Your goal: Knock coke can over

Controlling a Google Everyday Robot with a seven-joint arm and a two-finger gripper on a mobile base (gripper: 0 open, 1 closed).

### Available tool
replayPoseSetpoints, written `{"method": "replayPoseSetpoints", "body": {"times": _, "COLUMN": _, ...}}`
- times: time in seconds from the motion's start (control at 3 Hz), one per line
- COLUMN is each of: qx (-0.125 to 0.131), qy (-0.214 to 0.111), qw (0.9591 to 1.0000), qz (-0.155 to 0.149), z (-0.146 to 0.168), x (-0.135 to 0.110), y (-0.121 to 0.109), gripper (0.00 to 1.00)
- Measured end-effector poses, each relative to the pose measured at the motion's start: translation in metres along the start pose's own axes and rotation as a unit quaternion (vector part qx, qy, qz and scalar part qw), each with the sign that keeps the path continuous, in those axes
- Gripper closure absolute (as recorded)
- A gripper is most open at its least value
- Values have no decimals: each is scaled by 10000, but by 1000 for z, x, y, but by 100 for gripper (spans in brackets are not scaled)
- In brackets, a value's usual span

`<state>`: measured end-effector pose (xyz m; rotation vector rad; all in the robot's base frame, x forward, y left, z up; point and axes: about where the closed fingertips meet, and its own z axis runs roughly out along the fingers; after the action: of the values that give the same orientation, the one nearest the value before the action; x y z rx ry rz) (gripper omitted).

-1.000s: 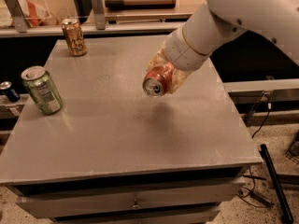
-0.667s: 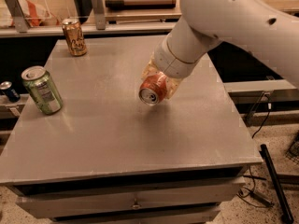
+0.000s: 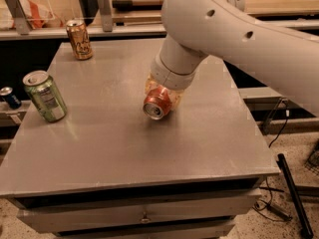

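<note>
Being clamped by the end effector (image 3: 162, 94) (tilted), the coke can (image 3: 156, 106) might be rolled off the tabletop (image 3: 99, 148) once released.

**Where everything stood on the table**

From where I stood, the table (image 3: 209, 148) filled the middle of the room, with a drawer (image 3: 144, 215) under its near edge. The coke can (image 3: 155, 108) lay on its side near the table's centre, its top turned towards me. The gripper (image 3: 160, 97) reached down from behind, its fingers (image 3: 148, 86) clasped on either side of the can. The arm (image 3: 224, 29) came in from the right, above the table. A second can (image 3: 46, 96) stood by the left edge, well apart from the coke can. A third can (image 3: 79, 40) stood at the far left corner. A small can (image 3: 10, 97) sat off the table, just left of it and lower down.
</note>
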<state>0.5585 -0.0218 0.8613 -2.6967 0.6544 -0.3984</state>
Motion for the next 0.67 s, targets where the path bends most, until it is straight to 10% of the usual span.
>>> {"method": "replayPoseSetpoints", "body": {"times": 0.67, "qx": -220, "qy": -6, "qw": 9998, "qz": -35, "z": 6, "x": -2, "y": -1, "gripper": 36}}
